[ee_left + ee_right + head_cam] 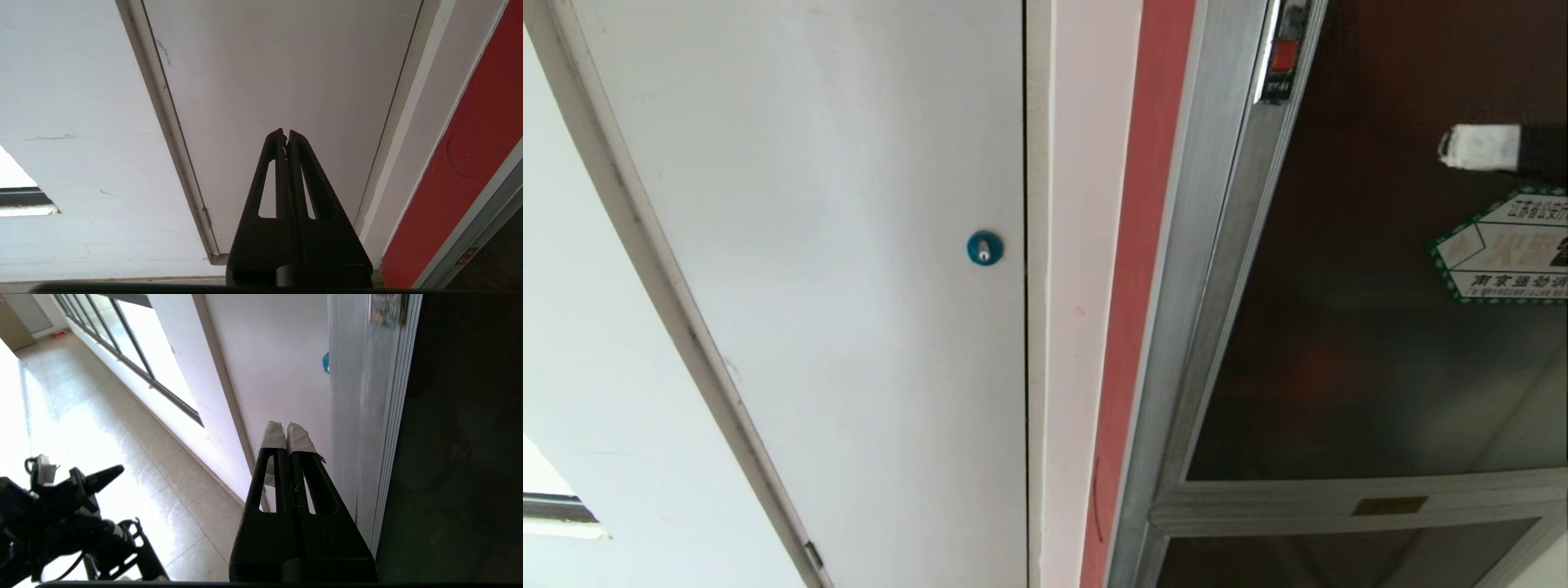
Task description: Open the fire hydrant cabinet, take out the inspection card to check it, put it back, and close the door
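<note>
Our right gripper (pixel 1450 147) pinched empty at two o'clock before the door (pixel 1380 343), still closed, left gripper (pixel 286 136) pinched empty, parked.

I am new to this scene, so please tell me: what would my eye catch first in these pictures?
Probably the door, a dark glass pane in a silver frame on the right of the head view, shut, with a green-bordered sticker. The right gripper, white-tipped and shut, reaches in before the glass. Left of it, a blue round lock dots a white panel.

Building corridor, tiled floor (pixel 135 457), fire hydrant cabinet (pixel 1217 245)
</note>
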